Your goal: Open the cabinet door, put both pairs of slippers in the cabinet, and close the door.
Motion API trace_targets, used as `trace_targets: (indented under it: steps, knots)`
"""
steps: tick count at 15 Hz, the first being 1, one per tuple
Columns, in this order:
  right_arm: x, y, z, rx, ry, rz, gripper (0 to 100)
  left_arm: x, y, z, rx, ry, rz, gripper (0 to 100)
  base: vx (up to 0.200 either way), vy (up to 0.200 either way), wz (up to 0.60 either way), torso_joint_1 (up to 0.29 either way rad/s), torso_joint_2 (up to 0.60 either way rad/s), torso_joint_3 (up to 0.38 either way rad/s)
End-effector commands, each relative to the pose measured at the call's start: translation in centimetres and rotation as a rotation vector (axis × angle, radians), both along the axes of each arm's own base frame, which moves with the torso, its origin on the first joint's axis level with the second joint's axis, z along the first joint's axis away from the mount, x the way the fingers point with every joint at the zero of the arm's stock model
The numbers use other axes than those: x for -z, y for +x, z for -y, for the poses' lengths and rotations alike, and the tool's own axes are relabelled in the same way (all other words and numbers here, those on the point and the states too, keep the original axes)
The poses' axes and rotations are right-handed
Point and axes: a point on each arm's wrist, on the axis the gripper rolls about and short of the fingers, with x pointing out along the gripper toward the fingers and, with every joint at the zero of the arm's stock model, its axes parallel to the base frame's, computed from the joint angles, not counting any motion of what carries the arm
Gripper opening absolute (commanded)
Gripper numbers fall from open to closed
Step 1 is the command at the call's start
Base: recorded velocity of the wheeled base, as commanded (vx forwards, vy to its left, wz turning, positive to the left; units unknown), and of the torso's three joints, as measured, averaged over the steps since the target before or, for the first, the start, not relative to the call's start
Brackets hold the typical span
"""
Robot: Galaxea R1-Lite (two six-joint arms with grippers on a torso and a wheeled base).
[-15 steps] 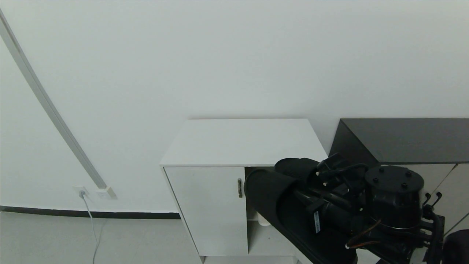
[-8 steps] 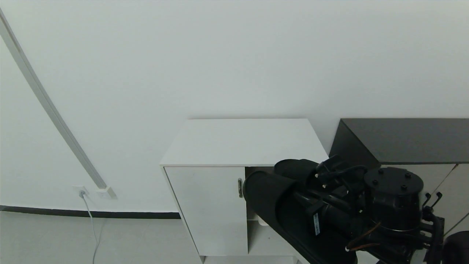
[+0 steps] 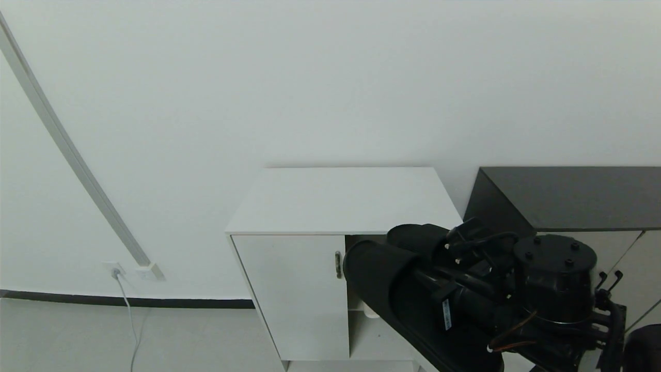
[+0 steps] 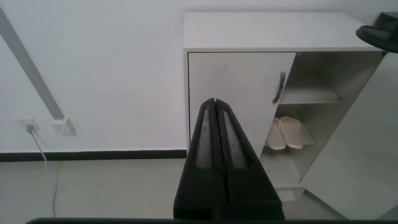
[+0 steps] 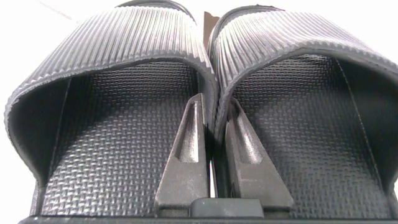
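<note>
hardly moving: my right gripper [image 5: 213, 106] is still pinching the black slippers [image 5: 124, 62] before the cabinet [image 3: 341, 199]; my left gripper [image 4: 215, 106] is staying pressed together, empty.

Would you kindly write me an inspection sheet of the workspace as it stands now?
Surface: grey floor under the furniture.
Job's things: white cabinet, left door shut, right door open; pale slippers side by side on a lower shelf inside; black slippers held in front of the open side.
Clutter: nothing seen.
Grippers: right gripper, jaws shut on the black slippers' inner strap edges; left gripper, jaws shut, holding nothing.
Cables: white cable hanging from a wall socket.
Surroundings: white wall, slanted trunking strip, dark cabinet beside the white one.
</note>
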Motion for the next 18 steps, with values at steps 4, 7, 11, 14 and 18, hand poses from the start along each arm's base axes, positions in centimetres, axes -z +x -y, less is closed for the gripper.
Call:
trace_targets:
  steps: [4, 7, 11, 14, 18]
  knots:
    - [0.11, 0.03, -0.03, -0.001, -0.004, -0.002, 0, 0.01, 0.00, 0.00, 0.000, -0.001, 0.000, 0, 0.000, 0.000, 0.00, -0.059, 0.13, 0.069]
    - [0.14, -0.02, -0.04, -0.003, -0.005, -0.003, 0, 0.01, 0.00, 0.00, -0.002, -0.001, 0.000, 0, 0.000, 0.000, 0.00, 0.000, 0.00, 0.000]
    - [0.29, -0.09, 0.02, -0.006, -0.009, -0.008, 0, 0.01, 0.01, 0.00, -0.002, -0.001, -0.002, 0, 0.000, 0.000, 0.00, 0.000, 0.00, 0.000]
    - [0.43, -0.25, 0.01, -0.011, -0.014, -0.012, 0, 0.01, 0.00, 0.00, 0.000, -0.001, 0.000, 0, 0.000, 0.000, 0.00, -0.068, 0.14, 0.085]
    - [0.38, -0.32, 0.03, -0.011, -0.013, -0.011, 0, 0.01, 0.00, 0.00, 0.000, -0.002, 0.000, 0, 0.000, 0.000, 0.00, -0.150, 0.35, 0.193]
